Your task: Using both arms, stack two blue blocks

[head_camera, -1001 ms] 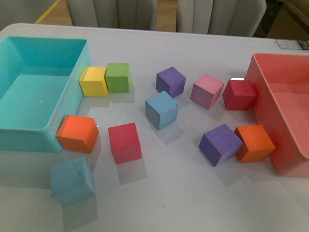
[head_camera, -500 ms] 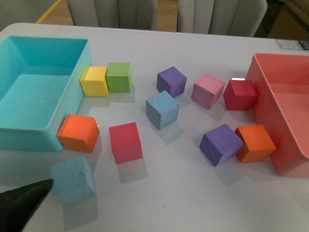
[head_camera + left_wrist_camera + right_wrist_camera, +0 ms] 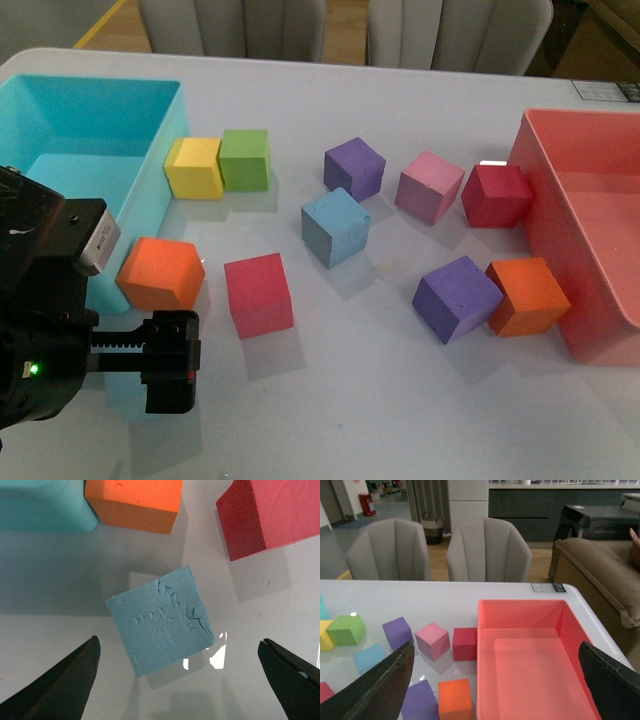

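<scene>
Right now the first pick is under way. Near the counter's front left corner, the left gripper [image 3: 178, 642] hangs spread wide over the near blue block [image 3: 160, 620], one finger on each side and neither touching. The block sits flat, pitted face up. As a cube it has no long axis, but its sides lie skewed to the line between the fingers, so I judge a small wrist twist is needed before lowering and closing. Just beyond lie an orange block [image 3: 135, 502] and a red block [image 3: 270, 515]. About mid-counter, the second blue block [image 3: 335, 227] sits alone, turned corner-forward. The right gripper [image 3: 496, 647] is spread and empty, high over the right side.
</scene>
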`<action>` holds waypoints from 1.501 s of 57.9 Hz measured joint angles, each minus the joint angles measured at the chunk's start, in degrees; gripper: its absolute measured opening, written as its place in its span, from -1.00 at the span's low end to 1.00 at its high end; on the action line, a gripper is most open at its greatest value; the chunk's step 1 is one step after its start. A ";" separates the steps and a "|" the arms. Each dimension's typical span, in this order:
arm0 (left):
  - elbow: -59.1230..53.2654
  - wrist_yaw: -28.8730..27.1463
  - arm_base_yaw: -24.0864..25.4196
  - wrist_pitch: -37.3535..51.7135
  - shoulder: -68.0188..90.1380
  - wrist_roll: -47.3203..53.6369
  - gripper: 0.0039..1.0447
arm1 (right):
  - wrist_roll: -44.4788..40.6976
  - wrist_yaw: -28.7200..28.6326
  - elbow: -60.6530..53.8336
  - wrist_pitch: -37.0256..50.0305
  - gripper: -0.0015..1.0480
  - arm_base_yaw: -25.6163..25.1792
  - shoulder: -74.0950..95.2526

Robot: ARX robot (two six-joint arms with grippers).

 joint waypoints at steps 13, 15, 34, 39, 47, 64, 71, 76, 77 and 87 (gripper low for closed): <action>2.54 -2.34 0.02 -0.72 3.67 -0.37 0.84 | 0.00 0.02 -0.02 0.00 0.83 0.00 0.00; 2.95 -2.82 0.02 -0.83 4.26 -0.42 0.84 | 0.00 0.02 0.00 0.00 0.83 0.00 0.00; 7.21 -5.90 1.01 -2.73 9.09 -1.62 0.84 | 0.02 0.02 -0.02 0.00 0.83 0.00 0.00; 8.00 -6.16 1.05 -3.06 10.10 -1.84 0.84 | 0.02 0.02 -0.02 0.00 0.83 0.00 0.00; 9.03 -6.19 1.03 -3.34 11.78 -2.56 0.84 | 0.02 0.02 0.00 0.00 0.83 0.00 0.00; 12.02 -6.34 0.87 -3.85 17.62 -4.52 0.84 | 0.02 0.02 -0.02 0.00 0.83 0.00 0.00; 12.70 -6.25 0.52 -4.28 18.84 -5.25 0.79 | 0.02 0.00 -0.02 0.00 0.83 0.00 0.00; 12.85 -6.27 -0.15 -5.16 18.88 -5.84 0.49 | 0.02 0.02 -0.02 0.00 0.83 0.00 0.00; 12.85 -6.27 -0.31 -5.49 18.88 -5.95 0.42 | 0.02 0.02 0.00 0.00 0.83 0.00 0.00; 11.10 -5.88 -1.81 -9.20 16.02 -8.11 0.04 | 0.02 0.02 -0.02 0.00 0.83 0.00 0.00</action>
